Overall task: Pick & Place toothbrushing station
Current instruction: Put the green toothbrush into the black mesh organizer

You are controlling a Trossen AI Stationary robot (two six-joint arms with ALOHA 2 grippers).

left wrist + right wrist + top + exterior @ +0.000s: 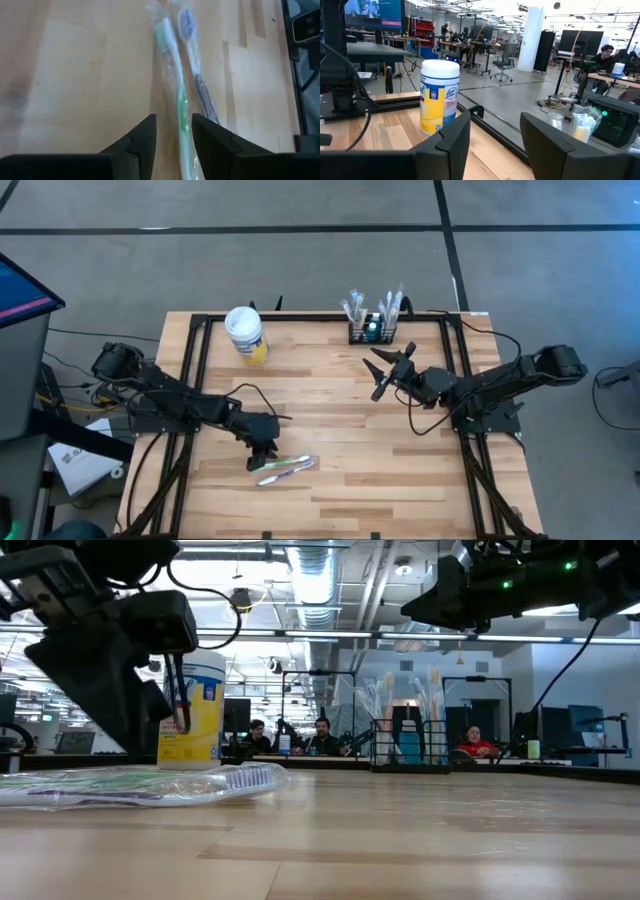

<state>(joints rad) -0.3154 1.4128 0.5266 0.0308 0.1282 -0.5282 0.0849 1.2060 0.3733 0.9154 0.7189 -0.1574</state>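
The toothbrushing station, a small black wire-mesh caddy (373, 329), stands on its base at the table's far edge, right of centre, with several wrapped brushes upright in it; it also shows in the low view (410, 745). A clear plastic pack with a green and a blue toothbrush (288, 468) lies flat on the table near the front. My left gripper (262, 457) is open and low over the pack's left end; in the left wrist view (174, 122) its fingers stand on either side of the green brush's handle (183, 115). My right gripper (379, 373) is open and empty in the air, nearer than the caddy.
A white round tub with a yellow label (246, 333) stands at the far edge, left of centre, and also shows in the right wrist view (439, 97). Black frame rails (196, 370) run along the table's left, right and far sides. People sit at desks in the room behind.
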